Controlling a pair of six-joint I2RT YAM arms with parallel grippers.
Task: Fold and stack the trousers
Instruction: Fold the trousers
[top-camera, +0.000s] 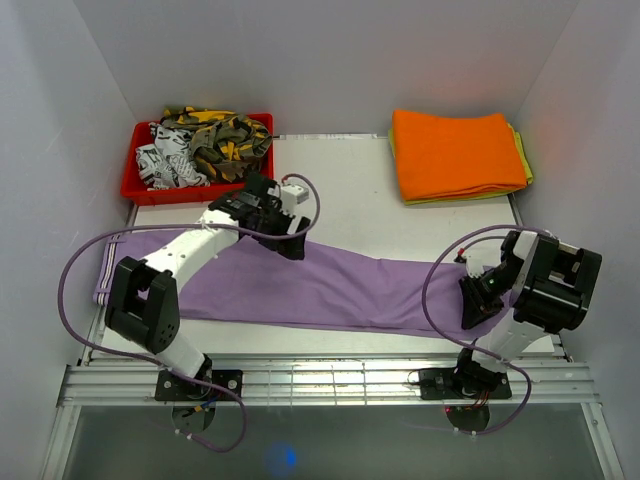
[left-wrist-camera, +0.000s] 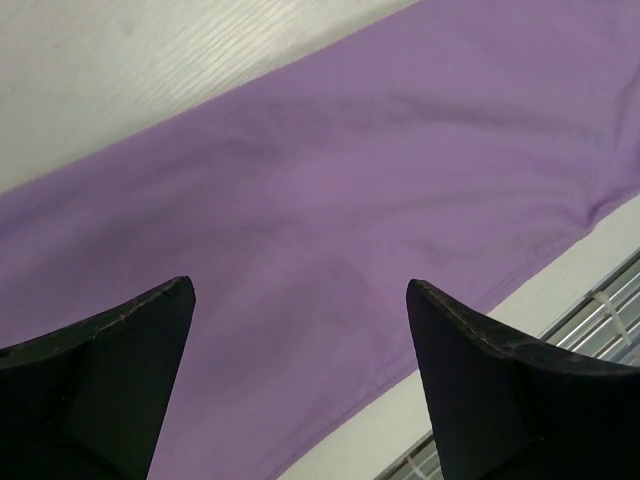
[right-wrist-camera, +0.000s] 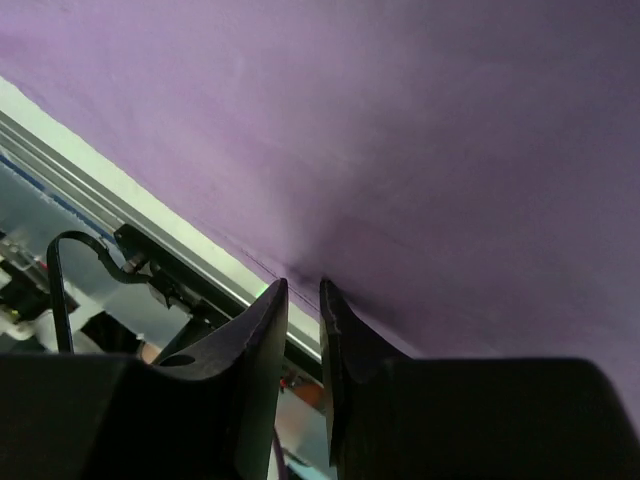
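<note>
Trousers (top-camera: 340, 292) lie flat, spread lengthwise along the near side of the table (top-camera: 350, 205), left gripper (left-wrist-camera: 300, 288) wide apart and empty over mid-leg, likely lining up a grab, right gripper (right-wrist-camera: 303, 288) pinched on the near hem, fabric puckering there, probably to lift for the fold.

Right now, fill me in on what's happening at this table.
Lilac trousers lie spread flat across the table, folded in half lengthwise. The left gripper hangs open over the cloth. The right gripper is pinched shut on their near edge. Folded orange cloths and a red bin of patterned garments sit at the back.
</note>
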